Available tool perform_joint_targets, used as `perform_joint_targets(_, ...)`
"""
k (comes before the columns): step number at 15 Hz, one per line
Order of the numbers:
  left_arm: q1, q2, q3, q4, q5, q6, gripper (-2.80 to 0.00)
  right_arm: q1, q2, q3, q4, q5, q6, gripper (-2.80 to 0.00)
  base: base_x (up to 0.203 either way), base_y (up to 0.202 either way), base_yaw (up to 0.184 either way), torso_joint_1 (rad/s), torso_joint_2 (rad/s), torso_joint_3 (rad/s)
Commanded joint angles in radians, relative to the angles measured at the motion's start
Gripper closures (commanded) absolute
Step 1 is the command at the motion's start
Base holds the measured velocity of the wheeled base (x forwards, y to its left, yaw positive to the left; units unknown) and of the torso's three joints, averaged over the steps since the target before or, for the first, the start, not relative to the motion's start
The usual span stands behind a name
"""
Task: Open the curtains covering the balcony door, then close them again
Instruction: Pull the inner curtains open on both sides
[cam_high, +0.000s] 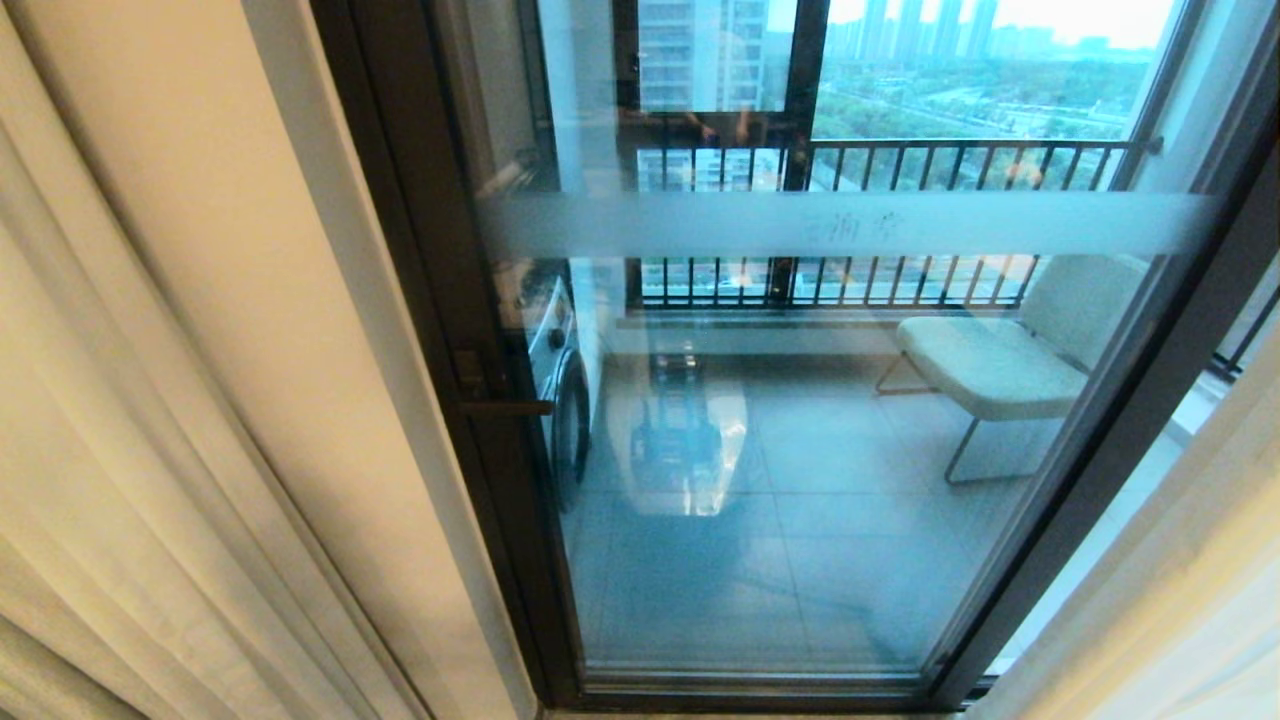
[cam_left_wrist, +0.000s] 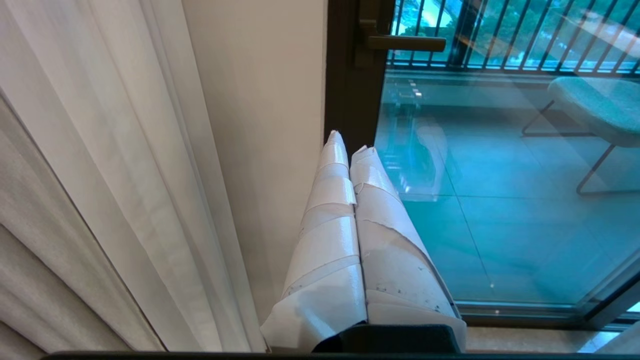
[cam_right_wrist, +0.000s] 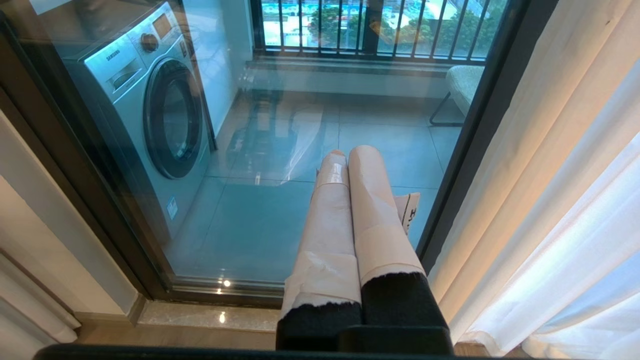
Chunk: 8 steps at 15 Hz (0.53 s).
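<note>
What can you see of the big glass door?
The balcony door is a tall clear pane in a dark brown-black metal frame, with a frosted band running across it. A dark lever handle sits on its left side. It stands shut and uncovered, with the curtains drawn aside on both sides. Nothing touches it; the glass faintly reflects the room.

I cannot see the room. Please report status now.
Left gripper and right gripper shut, empty. Curtains drawn aside, balcony door uncovered. Nothing in the way.
</note>
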Motion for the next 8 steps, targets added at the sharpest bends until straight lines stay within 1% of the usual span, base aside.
perform_joint_targets(1,0.0,-0.002,0.0,0.0,0.0,0.001,0.0,-0.001,0.0,0.0,0.0,0.001,-0.001,0.0,0.0,0.0,0.0,0.0,0.0,0.0)
perform_joint_targets(8,0.0,-0.002,0.0,0.0,0.0,-0.001,0.0,0.0,0.0,0.0,0.0,0.001,-0.001,0.0,0.0,0.0,0.0,0.0,0.0,0.0)
